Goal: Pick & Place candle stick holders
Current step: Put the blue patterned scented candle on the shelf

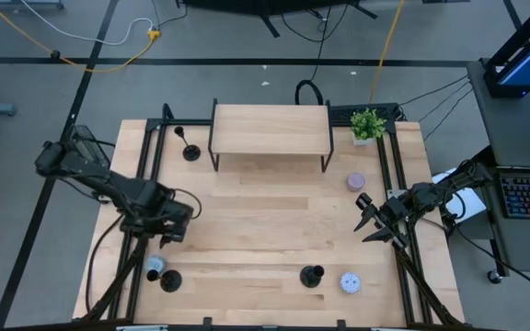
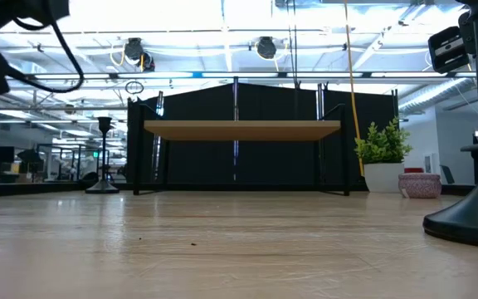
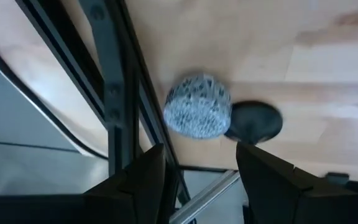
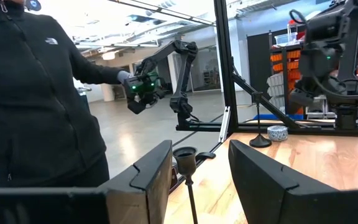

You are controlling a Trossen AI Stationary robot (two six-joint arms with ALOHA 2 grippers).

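Candle stick holders (image 1: 191, 150) on wooden table (image 1: 265, 225)

Three matte-black candle stick holders stand upright on the table (image 1: 247, 211): one at the far left (image 1: 190, 150), one at the near left corner (image 1: 170, 280), one near centre-right (image 1: 312, 275).

1. A small white brand logo, which looks like "The North Face" though its letters are too small to spell out, stands on the chest of the person's black jacket (image 4: 36, 93), seen beyond the right gripper (image 4: 197, 177), off to one side of it.
2. No other text can be read.
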